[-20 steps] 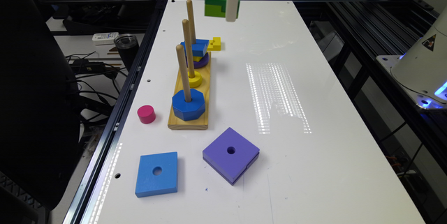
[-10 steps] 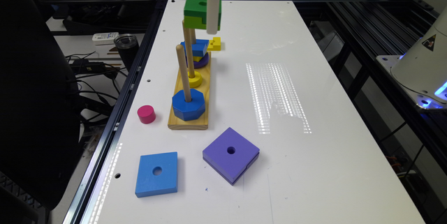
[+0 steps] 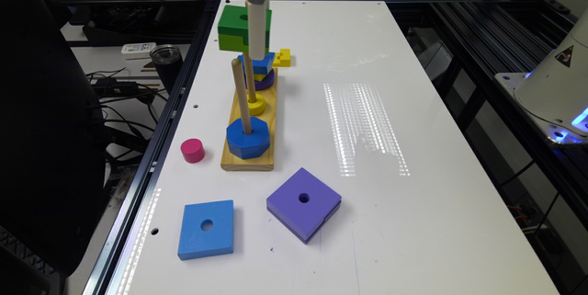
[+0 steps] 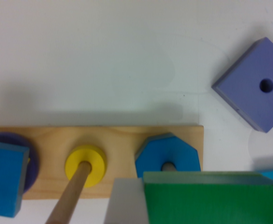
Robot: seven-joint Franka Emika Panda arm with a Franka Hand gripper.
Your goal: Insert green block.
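Green block [image 3: 234,33] sits clenched in my hand [image 3: 257,33] near the top centre of the exterior frame, held up in the air above the wooden peg board [image 3: 248,159]. I see it level with the peg tops, over the blue octagon [image 3: 248,138] and yellow ring [image 3: 256,104].

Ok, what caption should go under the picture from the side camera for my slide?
Robot gripper holds the two-tone green square block in the air above the wooden three-peg board.

White table [image 3: 413,221] — wooden peg base [image 3: 250,157], pink cylinder [image 3: 192,150], loose blocks
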